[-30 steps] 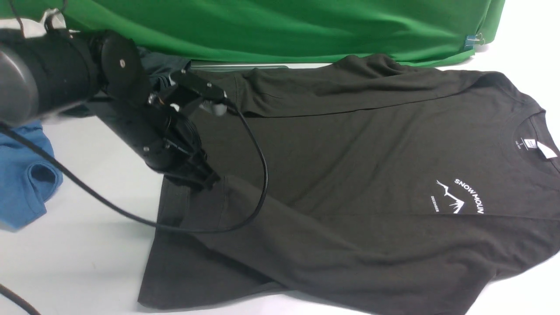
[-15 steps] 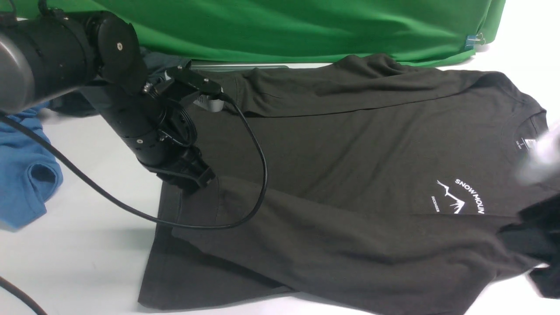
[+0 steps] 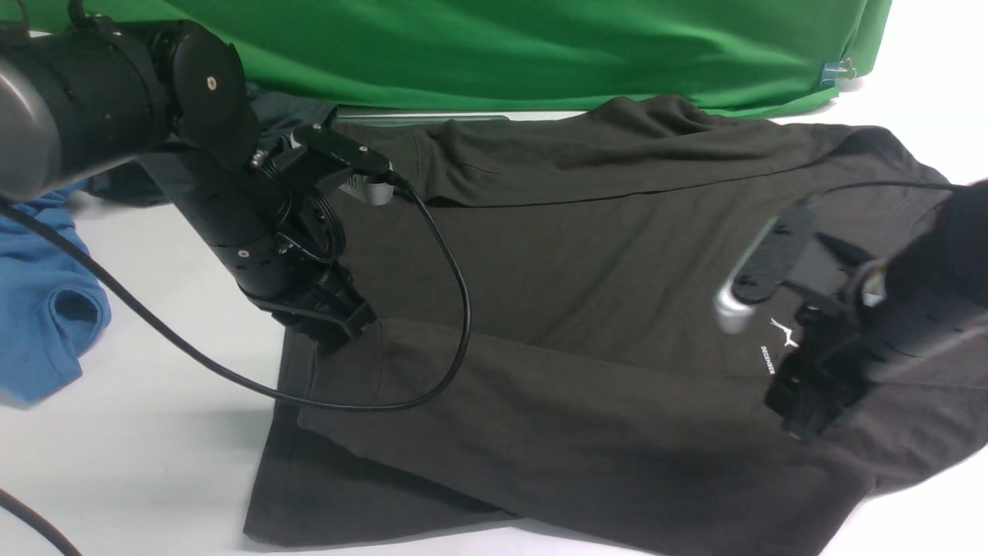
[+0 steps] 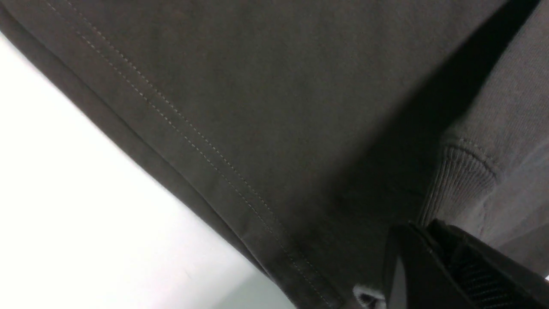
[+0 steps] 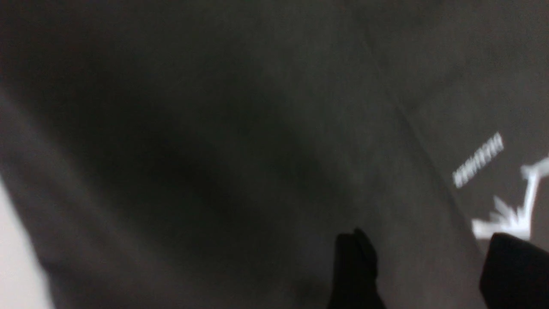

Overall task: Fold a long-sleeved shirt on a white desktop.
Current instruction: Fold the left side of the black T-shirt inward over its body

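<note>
Blk L arm [image 3: 116, 116] w/ cable [image 3: 466, 301] (silver screws [image 3: 210, 79])

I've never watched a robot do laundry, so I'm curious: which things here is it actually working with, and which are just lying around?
Part of the job:
long-sleeved shirt
white desktop under it
left gripper, shut on the sleeve cuff
right gripper, open by the chest print

Just lying about:
blue garment
slate-grey garment
green backdrop
</note>
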Action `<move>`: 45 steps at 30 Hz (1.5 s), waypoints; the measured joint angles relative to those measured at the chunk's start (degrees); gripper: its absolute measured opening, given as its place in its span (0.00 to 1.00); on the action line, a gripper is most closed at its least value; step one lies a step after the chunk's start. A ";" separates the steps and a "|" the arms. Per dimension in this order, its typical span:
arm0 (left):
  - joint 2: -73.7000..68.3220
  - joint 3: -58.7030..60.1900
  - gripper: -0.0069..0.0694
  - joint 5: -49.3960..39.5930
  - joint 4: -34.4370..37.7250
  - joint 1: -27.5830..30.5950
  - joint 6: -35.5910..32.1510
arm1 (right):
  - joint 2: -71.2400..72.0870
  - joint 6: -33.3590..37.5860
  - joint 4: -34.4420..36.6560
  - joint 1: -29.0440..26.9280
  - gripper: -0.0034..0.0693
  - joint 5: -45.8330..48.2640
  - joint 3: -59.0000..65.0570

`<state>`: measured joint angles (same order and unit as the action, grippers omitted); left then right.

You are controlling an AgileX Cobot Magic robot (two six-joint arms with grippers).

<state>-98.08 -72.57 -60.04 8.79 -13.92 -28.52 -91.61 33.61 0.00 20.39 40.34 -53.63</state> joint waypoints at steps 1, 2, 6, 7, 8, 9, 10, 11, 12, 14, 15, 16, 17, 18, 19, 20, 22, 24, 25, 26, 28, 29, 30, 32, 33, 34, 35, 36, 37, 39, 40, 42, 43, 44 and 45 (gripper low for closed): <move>0.00 0.00 0.14 0.05 0.00 0.00 0.00 | -1.81 1.21 0.00 -0.22 0.57 -0.41 -0.93; 0.00 0.00 0.14 0.05 0.00 0.00 0.00 | -3.60 1.76 0.00 -0.39 0.57 -0.66 -1.87; 0.00 0.00 0.14 0.05 0.00 0.00 0.00 | -9.20 2.80 0.30 -1.48 0.57 -0.80 -4.82; 0.00 0.00 0.14 0.05 0.00 0.00 0.05 | -10.44 2.85 0.30 -1.76 0.57 -0.80 -5.47; 0.00 0.00 0.14 0.05 0.00 0.00 0.05 | -11.32 2.92 0.30 -2.04 0.57 -0.86 -5.93; 0.00 0.05 0.14 0.20 0.00 0.00 0.05 | -12.60 3.05 0.30 -2.16 0.57 -0.86 -6.54; 0.00 0.05 0.14 0.29 0.00 0.00 0.05 | -12.76 3.06 0.30 -2.18 0.57 -0.86 -6.54; 0.00 0.05 0.14 0.59 0.00 0.00 0.05 | -13.51 3.22 0.38 -2.21 0.57 -0.73 -7.13; 0.00 0.05 0.14 0.73 0.00 0.00 0.05 | -13.63 3.28 0.38 -2.21 0.57 -0.73 -7.37; 0.00 0.05 0.14 1.01 0.00 0.00 0.05 | -14.02 3.55 0.38 -2.21 0.58 -0.56 -7.66; 0.00 0.05 0.14 1.02 0.00 0.00 0.05 | -14.08 3.63 0.38 -2.21 0.58 -0.56 -7.66; 0.00 0.05 0.14 1.14 0.00 0.00 0.13 | -14.07 3.73 0.50 -2.21 0.56 -0.48 -7.66; 0.00 0.05 0.14 1.20 0.00 0.00 0.13 | -14.09 3.85 0.65 -2.21 0.53 -0.31 -7.66; 0.00 0.05 0.14 1.20 0.00 0.00 0.13 | -14.14 3.90 0.89 -2.21 0.51 -0.11 -7.66; 0.00 0.05 0.14 1.20 0.00 0.00 0.13 | -14.14 3.98 0.97 -2.21 0.50 -0.03 -7.66; 0.00 0.05 0.14 1.20 0.00 0.00 0.13 | -14.14 4.10 1.35 -2.21 0.42 0.45 -7.70; 0.00 0.05 0.14 1.31 0.00 0.00 0.13 | -14.14 4.10 1.76 -2.21 0.34 1.10 -7.70; 0.00 0.05 0.14 1.38 0.00 0.00 0.13 | -14.14 4.05 2.15 -2.21 0.19 1.80 -7.70; 0.00 0.05 0.14 1.38 0.00 0.00 0.13 | -14.14 3.78 2.26 -2.21 0.16 1.90 -7.70; 0.00 0.11 0.14 1.38 0.00 0.00 0.13 | -14.14 3.45 2.26 -2.21 0.13 2.06 -7.75; 0.00 0.11 0.14 1.50 0.00 0.00 0.08 | -14.08 2.91 2.26 -2.21 0.09 2.19 -7.77; 0.00 0.11 0.14 1.57 0.00 0.00 0.08 | -13.95 2.58 2.26 -2.21 0.08 2.20 -7.77; 0.00 0.11 0.14 1.62 0.00 0.00 0.08 | -13.84 2.36 2.20 -2.21 0.08 2.25 -7.77; 0.00 0.11 0.14 1.69 0.00 0.00 0.08 | -13.15 1.49 2.01 -2.21 0.08 2.44 -7.72; 0.00 0.11 0.14 1.83 0.00 0.00 0.08 | -12.61 1.12 1.83 -2.21 0.08 2.50 -7.68; 0.00 0.11 0.14 2.11 0.00 0.00 0.08 | -11.96 0.66 1.70 -2.21 0.08 2.50 -7.68; 0.00 0.11 0.14 2.49 0.00 0.00 0.08 | -11.40 0.02 1.45 -2.21 0.08 2.50 -7.68; 0.00 0.11 0.14 2.78 0.00 0.00 0.08 | -10.85 -0.54 1.31 -2.21 0.08 2.36 -7.68; 0.00 0.11 0.14 3.29 0.00 0.00 0.08 | -10.19 -1.64 0.92 -2.21 0.08 2.16 -7.68; 0.00 0.11 0.14 4.22 0.00 0.00 0.08 | -9.26 -3.34 0.00 -2.21 0.08 1.77 -7.68; 0.00 0.11 0.14 4.71 0.00 0.00 0.08 | -9.18 -3.71 0.00 -2.21 0.08 1.63 -7.68; 0.00 0.11 0.14 5.78 -0.08 0.00 0.02 | -9.18 -4.74 -0.35 -2.21 0.08 1.51 -7.68; 0.00 0.11 0.14 5.93 -0.07 0.00 0.02 | -9.18 -4.88 -0.47 -2.21 0.08 1.43 -7.68; 0.00 0.11 0.14 7.04 -0.42 0.00 0.02 | -9.18 -6.08 -0.54 -2.21 0.08 0.87 -7.68; 0.00 0.11 0.14 7.34 -0.49 0.00 0.02 | -9.18 -6.23 -0.60 -2.21 0.08 0.78 -7.68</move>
<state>-98.08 -72.47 -52.70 8.30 -13.92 -28.50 -100.79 27.38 -0.60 18.18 41.12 -61.31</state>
